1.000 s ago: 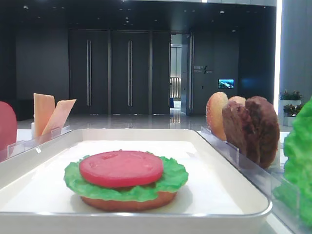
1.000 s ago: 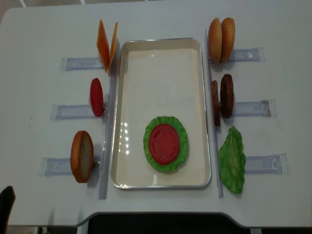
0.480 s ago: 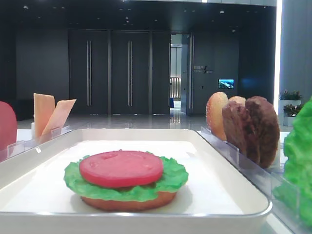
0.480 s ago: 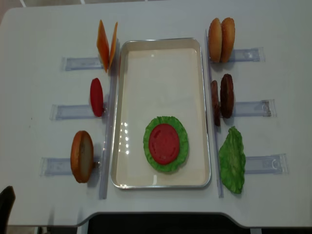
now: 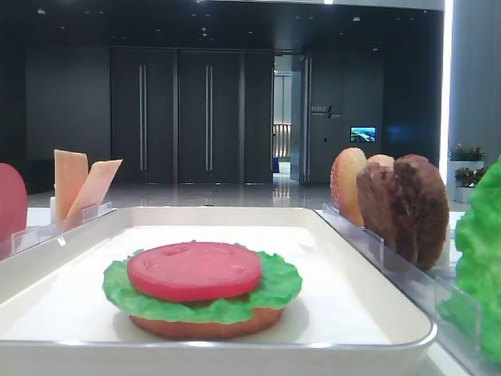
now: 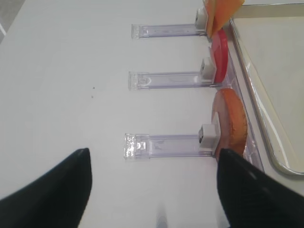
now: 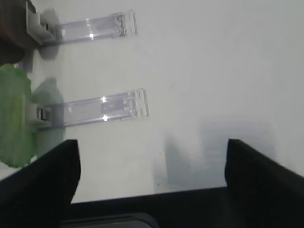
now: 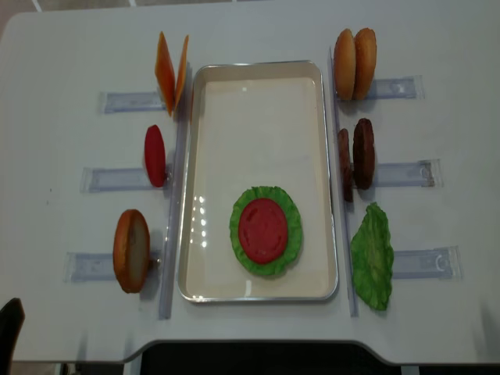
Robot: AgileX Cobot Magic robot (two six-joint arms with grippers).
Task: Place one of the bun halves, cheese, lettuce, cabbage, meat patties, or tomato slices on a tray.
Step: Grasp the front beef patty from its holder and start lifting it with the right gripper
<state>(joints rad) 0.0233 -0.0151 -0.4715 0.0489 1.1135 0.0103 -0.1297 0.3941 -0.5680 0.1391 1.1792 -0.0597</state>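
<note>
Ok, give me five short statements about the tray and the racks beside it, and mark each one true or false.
1. A tomato slice lies on top of the lettuce in the tray. True.
2. The tray holds a cheese slice. False: both cheese slices stand in a rack left of the tray.
3. Two meat patties stand upright to the right of the tray. True.
4. The left gripper is shut on a bun half. False: its jaws are open and empty, and the bun half stands in its rack.
5. No tomato slice is left in the racks. False: a second tomato slice stands left of the tray.
</note>
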